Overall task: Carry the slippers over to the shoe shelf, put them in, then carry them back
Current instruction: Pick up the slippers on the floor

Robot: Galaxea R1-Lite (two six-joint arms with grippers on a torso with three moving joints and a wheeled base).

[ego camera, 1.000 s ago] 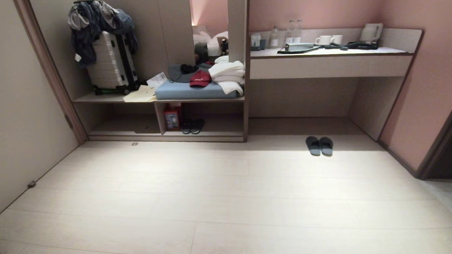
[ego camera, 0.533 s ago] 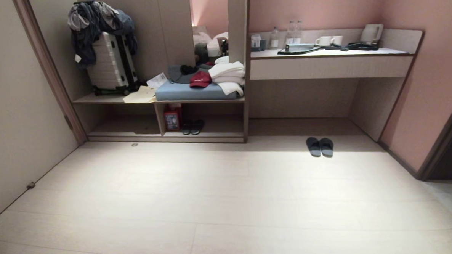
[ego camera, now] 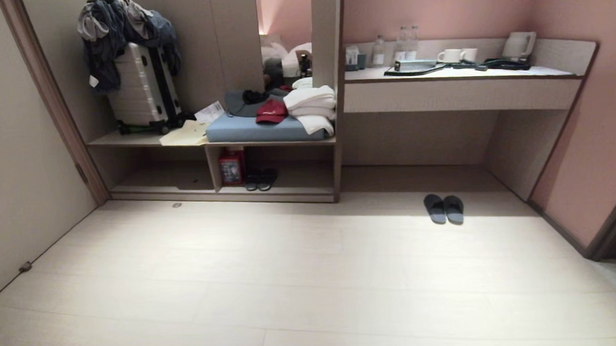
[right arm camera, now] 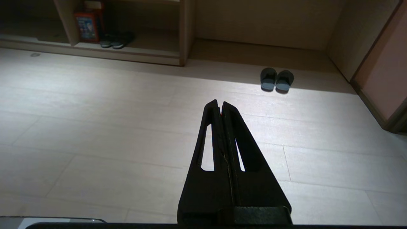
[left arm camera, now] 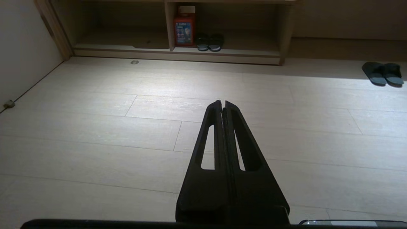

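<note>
Dark grey and flat, the pair of backless slide slippers (ego camera: 444,208) sits side by side on the pale plank floor, at about four o'clock from the middle of the head view, just in front of the recess under the long beige bench (ego camera: 460,91) with its cups and kettle. Wide toe bands, blue-grey insoles, toes pointing toward the wall, the two nearly touching. Nothing of the job looks done yet: they lie untouched, well apart from the low pale beige wood-grain shoe shelf (ego camera: 220,193) over at ten o'clock. Its right compartment already holds a red box (ego camera: 232,167) and a pair of black closed shoes (ego camera: 261,178); the left one looks bare. Left pincer (left arm camera: 222,102) is pressed together, holding nothing, hanging over bare floor. Right pincer (right arm camera: 219,101), same story, tips together and empty, the slippers ahead at one o'clock. By my reading the whole run remains: approach, pick up, shelve, return.
</note>
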